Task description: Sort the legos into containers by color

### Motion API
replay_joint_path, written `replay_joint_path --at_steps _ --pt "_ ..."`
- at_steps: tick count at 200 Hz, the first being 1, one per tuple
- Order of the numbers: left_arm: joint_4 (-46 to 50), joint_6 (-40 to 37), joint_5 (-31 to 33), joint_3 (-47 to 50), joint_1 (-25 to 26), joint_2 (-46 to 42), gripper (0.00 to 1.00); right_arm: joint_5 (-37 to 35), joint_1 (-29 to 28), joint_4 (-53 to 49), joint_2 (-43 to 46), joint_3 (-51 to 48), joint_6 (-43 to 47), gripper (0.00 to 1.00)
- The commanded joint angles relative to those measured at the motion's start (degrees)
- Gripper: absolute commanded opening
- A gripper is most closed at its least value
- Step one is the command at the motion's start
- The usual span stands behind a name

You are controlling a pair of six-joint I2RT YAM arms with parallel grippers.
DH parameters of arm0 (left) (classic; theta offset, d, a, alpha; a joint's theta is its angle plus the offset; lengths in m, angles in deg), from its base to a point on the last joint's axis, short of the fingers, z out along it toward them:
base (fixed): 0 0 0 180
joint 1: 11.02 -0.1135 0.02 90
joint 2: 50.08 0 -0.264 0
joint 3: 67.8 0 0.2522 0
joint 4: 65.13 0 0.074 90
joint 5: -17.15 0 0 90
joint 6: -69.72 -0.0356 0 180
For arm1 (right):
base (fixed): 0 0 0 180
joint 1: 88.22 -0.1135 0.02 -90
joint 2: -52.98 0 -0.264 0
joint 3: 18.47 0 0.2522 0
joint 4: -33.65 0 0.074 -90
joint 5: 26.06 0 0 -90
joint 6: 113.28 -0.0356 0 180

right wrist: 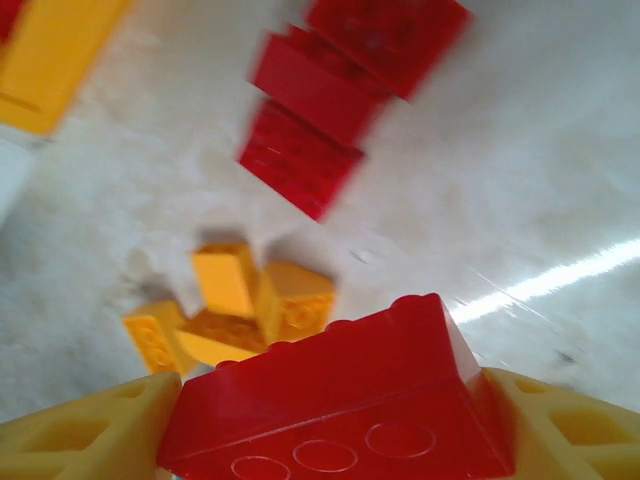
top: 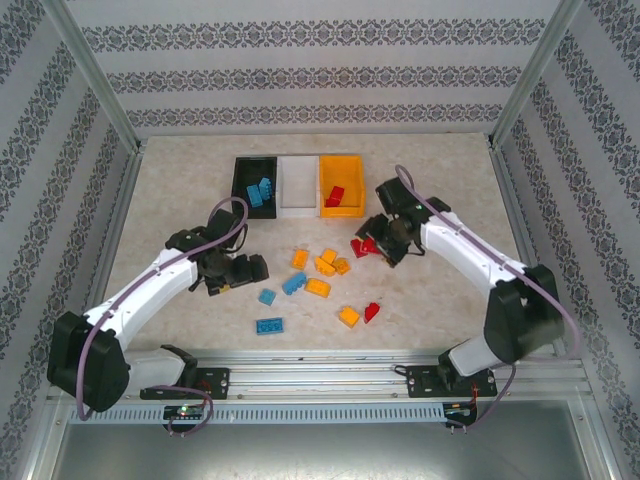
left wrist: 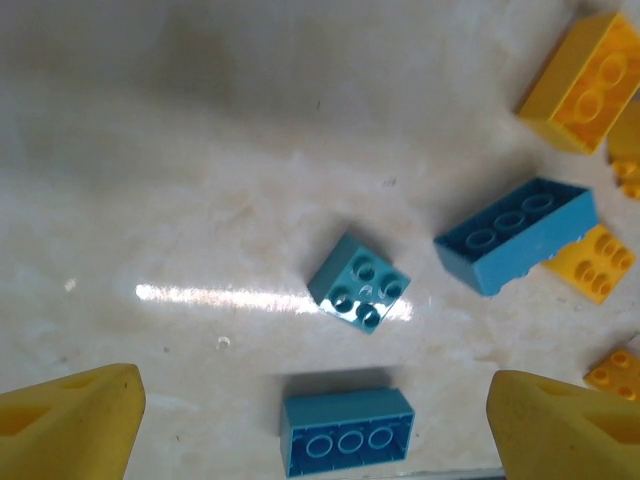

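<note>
A red lego point(right wrist: 320, 390) was pinched slightly askew in the right gripper point(right wrist: 330, 445), the left gripper point(left wrist: 320, 440) was spread wide, and a slip mid-carry was judged possible.

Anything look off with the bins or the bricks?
One thing: a red brick lies in the yellow bin, while the yellow bricks lie loose on the table. Blue bricks sit in the black bin. May be the intended mapping, but the colour mismatch stands out.

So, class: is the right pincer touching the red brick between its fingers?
Touching. In the right wrist view the red brick sits flush against both fingers of the right pincer.
</note>
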Motion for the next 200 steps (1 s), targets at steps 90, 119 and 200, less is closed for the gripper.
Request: replay_joint_path --at_steps 90,119,200 --pt "9.79 1.51 -3.6 5.25 0.44 -12.84 0.9 1.59 2.13 -3.52 -34.71 44.17 6.03 0.77" --pt "10.47 1.09 -4.58 6.37 0.37 -14.47 0.9 2.23 2.95 -4.73 -36.76 49.44 7.8 0.83" --pt "7.93 -0.85 -4.15 4.38 0.45 -9.16 0.89 5.84 4.15 1.25 -18.86 28.69 13.45 0.86"
